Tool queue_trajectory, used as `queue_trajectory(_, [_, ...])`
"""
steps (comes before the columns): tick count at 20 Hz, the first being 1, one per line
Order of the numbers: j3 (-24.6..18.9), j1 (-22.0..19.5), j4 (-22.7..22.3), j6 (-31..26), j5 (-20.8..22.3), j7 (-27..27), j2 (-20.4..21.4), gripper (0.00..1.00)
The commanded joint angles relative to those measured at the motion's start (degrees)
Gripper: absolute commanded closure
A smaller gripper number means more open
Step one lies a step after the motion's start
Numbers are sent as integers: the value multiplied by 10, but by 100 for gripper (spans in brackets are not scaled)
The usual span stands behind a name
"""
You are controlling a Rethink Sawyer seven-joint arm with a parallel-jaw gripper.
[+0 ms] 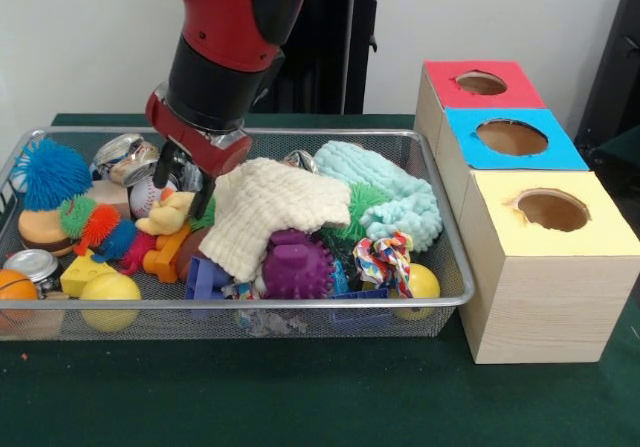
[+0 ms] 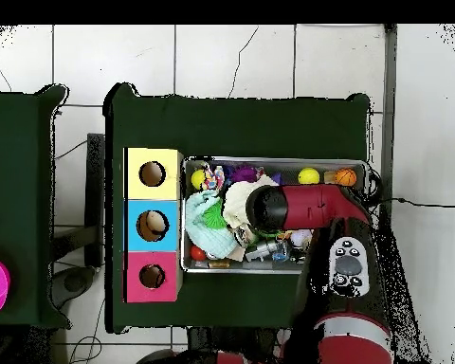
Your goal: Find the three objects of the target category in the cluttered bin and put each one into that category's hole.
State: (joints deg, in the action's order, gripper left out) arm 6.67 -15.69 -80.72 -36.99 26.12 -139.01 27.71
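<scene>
The silver wire-mesh bin holds a heap of toys, cloths and cans; it also shows in the overhead view. My gripper is down in the bin's left half, open, its black fingers straddling the top of a yellow plush toy beside a baseball. A cream knitted cloth lies just right of it. Three wooden boxes with holes stand beside the bin: red, blue and yellow. In the overhead view my arm hides the gripper.
Also in the bin: a mint knitted cloth, a purple spiky ball, yellow balls, an orange ball, a blue fuzzy ball, cans, a coloured rope toy. The table has a green cover.
</scene>
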Motion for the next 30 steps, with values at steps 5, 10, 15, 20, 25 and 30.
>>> queue_trajectory(5, [-27, -29, -15, 34, 17, 13, -49, 0])
queue_trajectory(10, [-37, -38, -31, 47, 8, 2, -66, 0])
queue_trajectory(15, [-41, -42, -32, 49, 4, 2, -77, 0])
queue_trajectory(20, [-56, -49, -45, 27, -11, 17, -65, 0])
queue_trajectory(25, [-60, -38, -62, 1, -24, 16, -43, 0])
queue_trajectory(30, [-58, -29, -52, -17, -22, 24, -43, 100])
